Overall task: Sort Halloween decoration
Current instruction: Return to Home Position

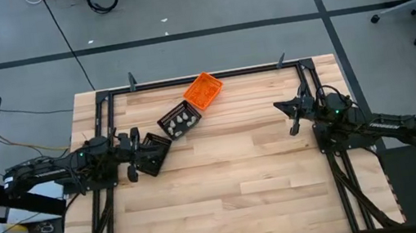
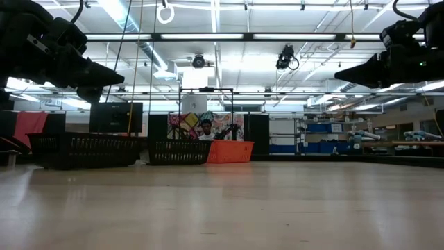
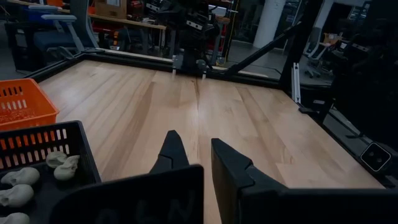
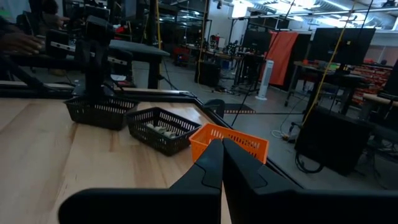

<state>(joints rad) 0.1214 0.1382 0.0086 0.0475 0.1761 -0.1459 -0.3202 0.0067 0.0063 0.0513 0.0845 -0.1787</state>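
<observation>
Whitish skull trinkets [image 3: 37, 177] lie in a black tray [image 1: 180, 121], also seen as whitish trinkets [image 4: 158, 129] in the right wrist view. An orange tray [image 1: 202, 91] stands behind that tray, near the far edge; what lies in it I cannot tell apart. A second black tray [image 1: 152, 154] sits to the left. My left gripper [image 3: 193, 155] is open and hangs above this second tray [image 2: 83, 149], clear of it. My right gripper [image 4: 222, 158] is shut and held high over the table's right side [image 1: 281, 108], pointing toward the trays.
Bare wooden tabletop [image 1: 243, 185] spreads between the arms and toward the near edge. A black frame rail [image 1: 210, 75] runs along the far edge. A person [image 2: 206, 128] shows in the room beyond the table, and a hand [image 4: 18, 40] shows in the right wrist view.
</observation>
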